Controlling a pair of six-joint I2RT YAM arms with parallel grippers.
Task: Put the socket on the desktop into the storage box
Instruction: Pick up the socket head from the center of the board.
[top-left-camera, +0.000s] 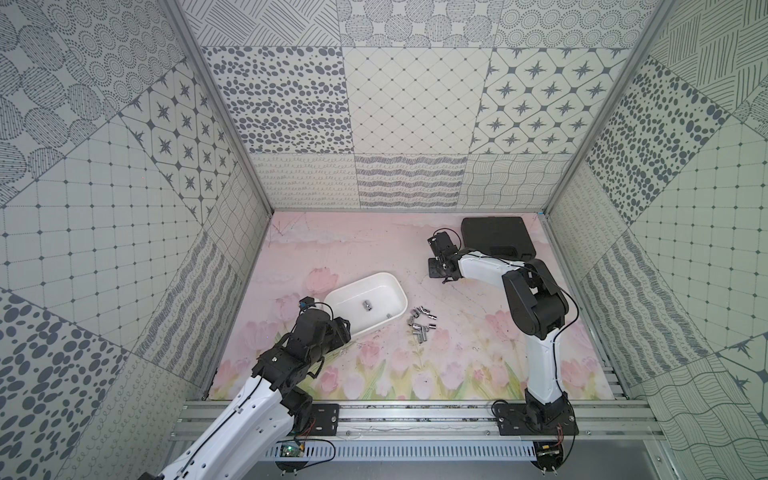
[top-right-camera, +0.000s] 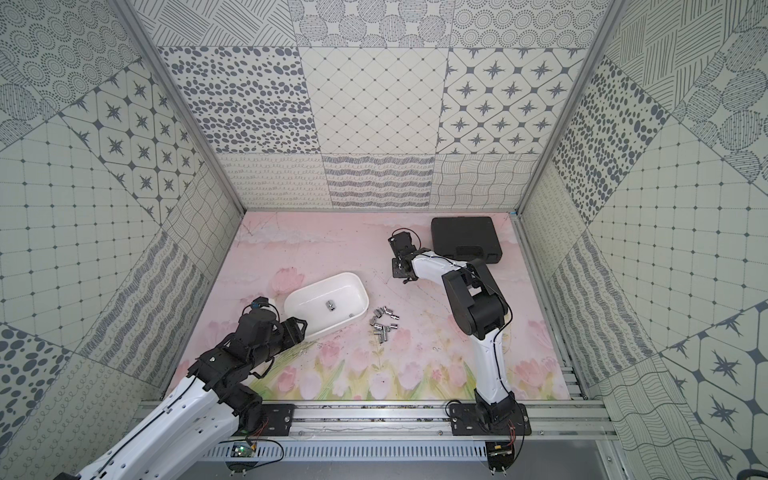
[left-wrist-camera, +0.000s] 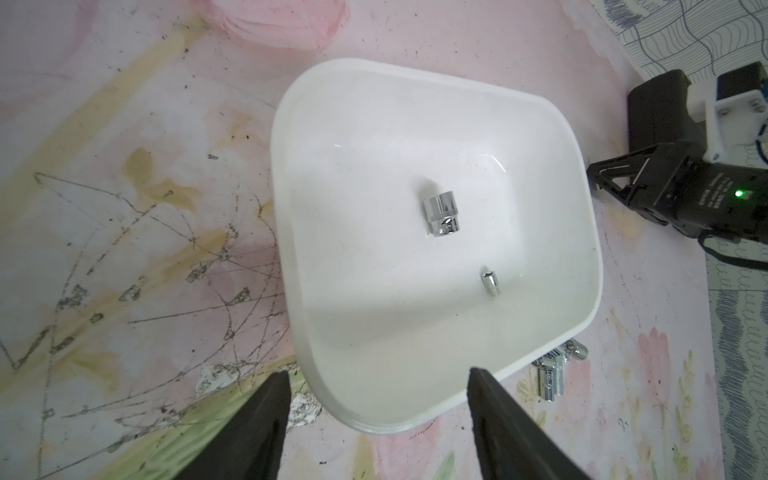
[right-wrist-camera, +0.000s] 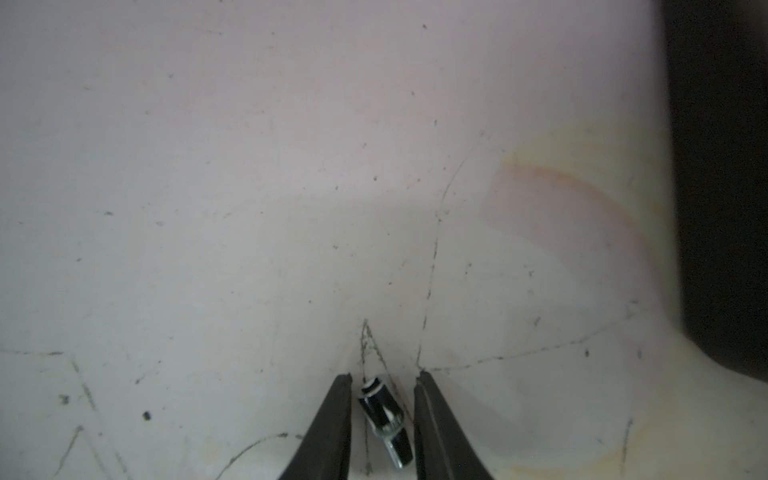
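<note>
A small chrome socket (right-wrist-camera: 384, 415) lies slantwise on the pink desktop (right-wrist-camera: 249, 208) between the fingers of my right gripper (right-wrist-camera: 382, 374). The jaws stand narrowly open with thin gaps on either side of it. In both top views this gripper (top-left-camera: 445, 281) points down at the desktop left of the black case, and it hides the socket. The white storage box (top-left-camera: 395, 282) (left-wrist-camera: 316, 249) holds a large socket (left-wrist-camera: 441, 216) and a small one (left-wrist-camera: 490, 282). My left gripper (left-wrist-camera: 378, 370) (top-left-camera: 347, 328) hovers open over the box's near corner, holding nothing.
Several loose sockets (top-left-camera: 422, 324) (top-right-camera: 384, 322) lie in a pile on the desktop just right of the box. A black tool case (top-left-camera: 494, 237) (right-wrist-camera: 723, 166) sits at the back right, close to my right gripper. Patterned walls enclose the desktop on three sides.
</note>
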